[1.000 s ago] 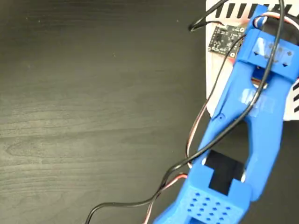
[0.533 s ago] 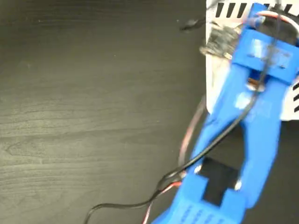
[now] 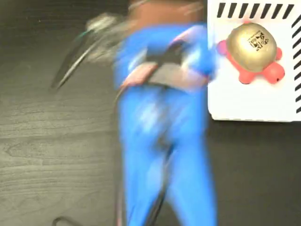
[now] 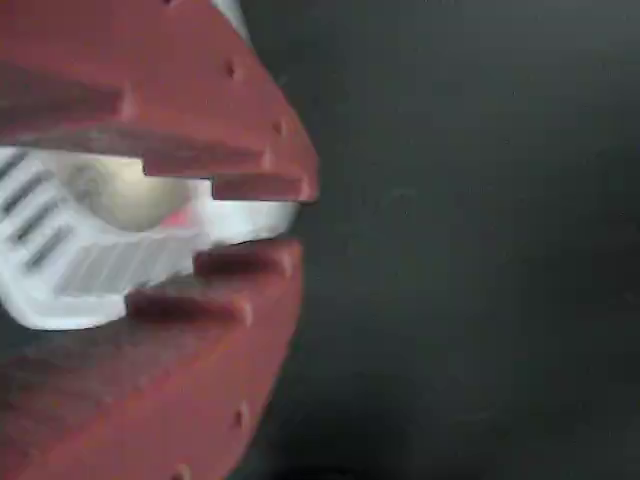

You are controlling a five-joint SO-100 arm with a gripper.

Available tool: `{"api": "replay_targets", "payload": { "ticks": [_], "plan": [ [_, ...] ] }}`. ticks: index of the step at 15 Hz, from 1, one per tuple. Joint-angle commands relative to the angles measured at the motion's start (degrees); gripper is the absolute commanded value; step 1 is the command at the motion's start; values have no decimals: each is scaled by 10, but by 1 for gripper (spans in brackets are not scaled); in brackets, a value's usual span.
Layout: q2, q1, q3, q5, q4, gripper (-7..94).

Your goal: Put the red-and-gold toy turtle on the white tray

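The red-and-gold toy turtle [image 3: 253, 48] sits upright on the white tray [image 3: 244, 103] at the top right of the fixed view, its gold shell with a black square mark facing up. My blue arm [image 3: 162, 122] is a motion blur left of the tray, over the dark table and clear of the turtle. In the wrist view my gripper [image 4: 295, 225] has dark red fingers [image 4: 200, 110] standing slightly apart with nothing between them. Through the gap the tray [image 4: 60, 290] and a blurred bit of the turtle [image 4: 130, 195] show behind.
Dark wood-grain table [image 3: 47, 141] surrounds the tray. Black cables [image 3: 70, 61] trail blurred from the arm on its left. The tray's edges carry black stripes [image 3: 254, 9].
The arm has swung left off the tray and now blurs over the table. The turtle, hidden under the arm before, lies uncovered on the tray.
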Motion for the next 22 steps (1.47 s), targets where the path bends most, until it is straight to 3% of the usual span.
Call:
{"api": "replay_targets", "payload": {
  "ticks": [1, 4, 9, 15, 22],
  "plan": [
    [205, -78, 241, 18, -120, 0],
    [404, -111, 492, -4, -217, 0],
    [622, -64, 693, -40, -171, 0],
    [790, -64, 798, -4, -55, 0],
    [795, -59, 799, -17, -52, 0]
  ]
}}
